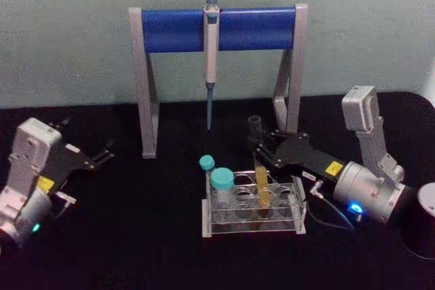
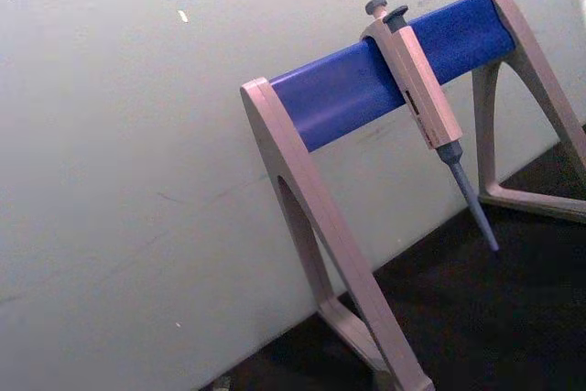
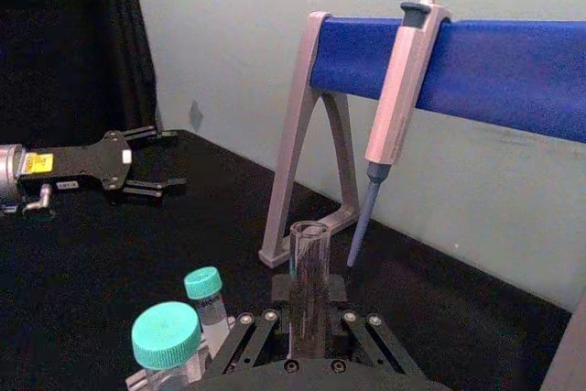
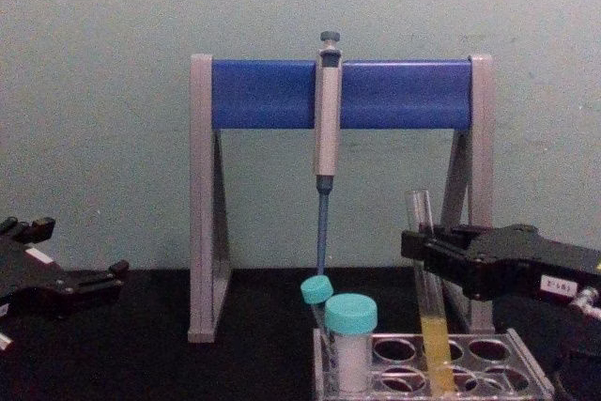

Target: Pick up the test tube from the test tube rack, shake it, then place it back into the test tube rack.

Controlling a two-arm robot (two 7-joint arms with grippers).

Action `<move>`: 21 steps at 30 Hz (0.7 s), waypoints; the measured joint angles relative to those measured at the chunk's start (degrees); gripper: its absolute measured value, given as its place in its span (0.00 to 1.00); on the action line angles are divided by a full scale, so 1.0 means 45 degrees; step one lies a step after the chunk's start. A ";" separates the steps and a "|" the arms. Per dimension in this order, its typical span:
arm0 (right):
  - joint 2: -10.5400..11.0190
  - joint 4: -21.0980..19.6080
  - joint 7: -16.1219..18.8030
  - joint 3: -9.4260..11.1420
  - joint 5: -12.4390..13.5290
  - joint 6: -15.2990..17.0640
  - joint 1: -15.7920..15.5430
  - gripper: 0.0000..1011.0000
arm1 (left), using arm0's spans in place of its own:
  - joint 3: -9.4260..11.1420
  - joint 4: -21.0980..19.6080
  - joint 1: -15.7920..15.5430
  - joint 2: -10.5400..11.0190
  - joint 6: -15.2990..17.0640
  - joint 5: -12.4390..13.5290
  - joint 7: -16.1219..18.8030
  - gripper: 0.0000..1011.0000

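The tube (image 1: 262, 188) stands in the rack (image 1: 251, 226), in a hole of the back row right of the middle, its round bottom down in the hole and its open top well above the rack, leaning slightly. Yellow liquid fills its lower part; the upper part is clear. The right pincer (image 1: 260, 149) reaches in from the right and is closed on the tube's upper part, above the liquid and below the open rim. In the chest view the black fingers of the right pincer (image 4: 420, 243) clasp the tube (image 4: 430, 307) just under its top, and the yellow end sits inside the rack (image 4: 531, 365). From the right wrist, the tube (image 3: 309, 254) rises upright between the fingers of the right pincer (image 3: 309, 301). Two teal-capped vials (image 1: 222, 180) stand at the rack's left end, the larger one in front and a smaller one behind it, apart from the tube. Behind the rack is a grey stand (image 1: 177, 30) with a blue bar, and a pipette (image 1: 211, 45) hangs from the bar, tip down, just left of the tube's top as seen from the head. The left pincer (image 1: 105, 153) is parked low over the black surface (image 1: 136, 236) at the far left, well apart from the rack, its fingers spread and holding nothing; the right wrist view shows the left pincer (image 3: 174, 157) with the same open gap.
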 joint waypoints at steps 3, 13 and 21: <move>0.0000 0.0000 0.0001 0.0002 0.0001 0.0002 0.0000 0.23 | 0.0000 0.0001 0.0000 0.0000 0.0001 0.0000 0.0000 0.99; 0.0000 0.0000 0.0006 0.0003 0.0001 0.0005 0.0000 0.25 | 0.0000 0.0001 0.0000 0.0000 0.0001 0.0000 0.0000 0.99; 0.0000 0.0000 0.0012 0.0002 0.0001 0.0006 0.0000 0.49 | -0.0001 0.0001 -0.0001 0.0000 0.0000 0.0000 0.0000 0.99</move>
